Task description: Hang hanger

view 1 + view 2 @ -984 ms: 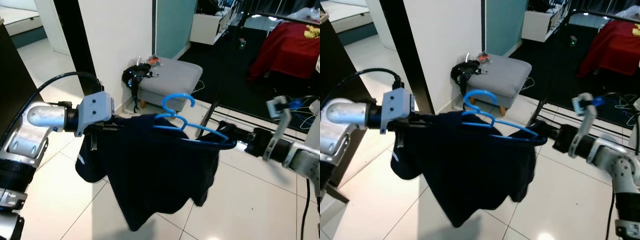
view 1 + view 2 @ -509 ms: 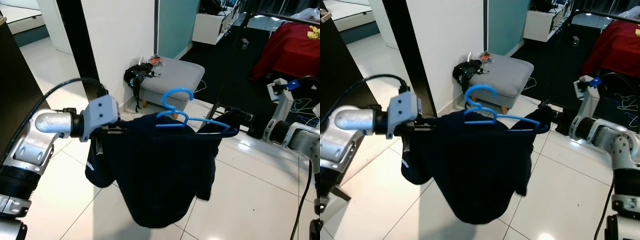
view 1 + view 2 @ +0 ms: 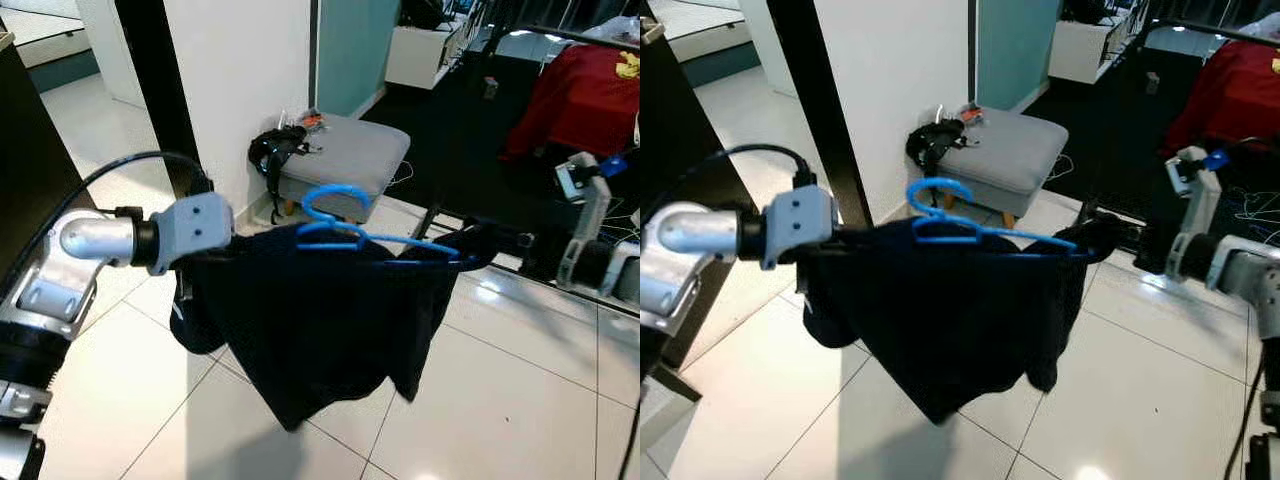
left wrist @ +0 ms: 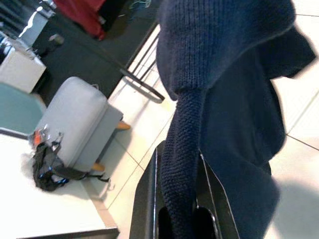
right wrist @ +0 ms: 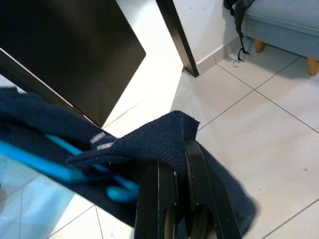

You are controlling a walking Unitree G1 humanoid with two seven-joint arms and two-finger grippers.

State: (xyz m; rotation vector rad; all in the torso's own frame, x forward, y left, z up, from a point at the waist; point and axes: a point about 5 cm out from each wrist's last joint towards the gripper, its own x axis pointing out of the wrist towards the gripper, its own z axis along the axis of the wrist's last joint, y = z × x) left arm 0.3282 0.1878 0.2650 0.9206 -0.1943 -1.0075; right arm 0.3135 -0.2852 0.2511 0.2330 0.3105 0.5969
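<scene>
The left gripper [image 4: 180, 199] has its two black fingers closed on a fold of the dark blue knitted sweater [image 3: 320, 320]. The right gripper [image 5: 179, 194] is also closed, pinching the other edge of the same sweater. Between the two grippers the sweater is stretched out above the white tiled floor [image 3: 500, 400], and its lower part hangs down freely. The blue plastic hanger [image 3: 350, 225] lies partly inside the top opening of the sweater, with its hook standing up. Behind it, beside the white wall, stands a grey footstool [image 3: 350, 160] with a black strap [image 3: 268, 155] on it.
</scene>
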